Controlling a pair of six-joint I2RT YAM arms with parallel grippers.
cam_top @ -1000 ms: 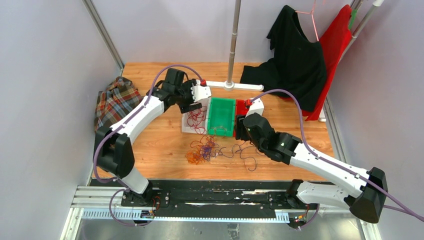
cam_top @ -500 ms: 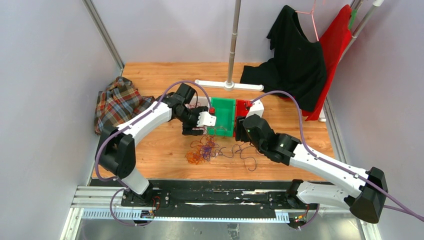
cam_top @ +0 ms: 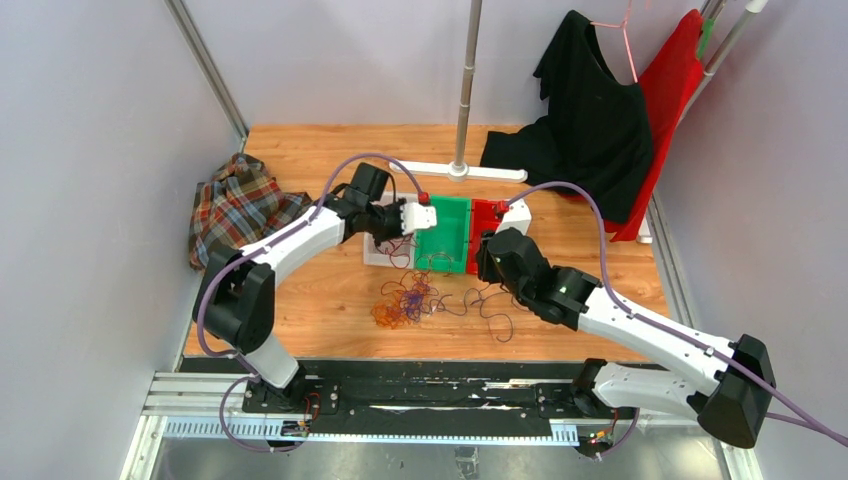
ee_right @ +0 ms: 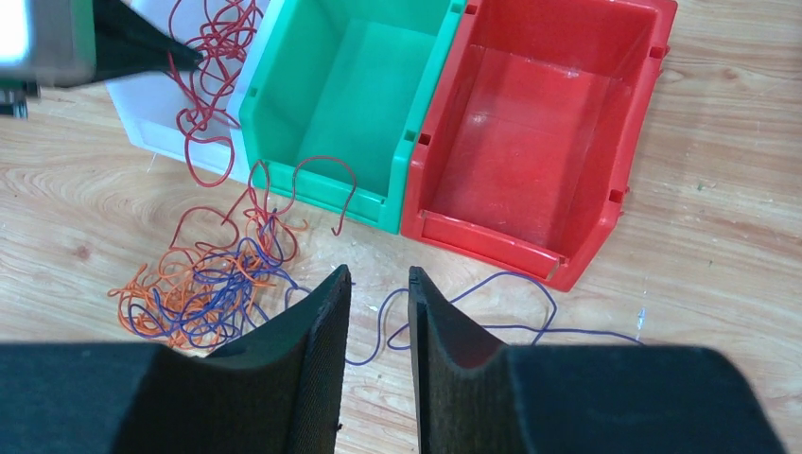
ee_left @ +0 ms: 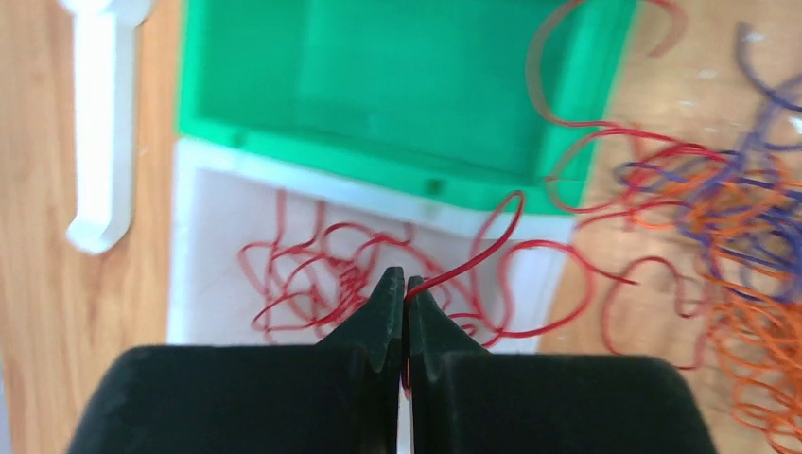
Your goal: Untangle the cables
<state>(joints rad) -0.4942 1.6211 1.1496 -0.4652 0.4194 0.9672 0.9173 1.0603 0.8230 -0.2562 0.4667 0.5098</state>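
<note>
The cables lie as a clump (cam_top: 405, 300) of red, orange and purple wires on the wooden table in front of the bins, also seen as the clump (ee_right: 203, 288) and the clump (ee_left: 747, 236). My left gripper (ee_left: 406, 282) is shut on a red cable (ee_left: 478, 257) above the white bin (ee_left: 203, 246), which holds more red cable. That cable runs back toward the clump. My right gripper (ee_right: 379, 274) stands open with nothing between its fingers, above a loose purple cable (ee_right: 492, 284) on the table. From above, the left gripper (cam_top: 397, 232) is over the white bin and the right gripper (cam_top: 485, 262) is near the red bin's front.
A green bin (ee_right: 350, 95) and a red bin (ee_right: 539, 142) stand side by side right of the white bin (ee_right: 142, 113). A plaid cloth (cam_top: 235, 200) lies at the left. A white stand base (cam_top: 460, 170) and hanging black clothing (cam_top: 590, 120) are behind.
My left gripper swung from the white bin's far side down to the cables and shut on a red cable over the white bin. The right arm barely moved.
</note>
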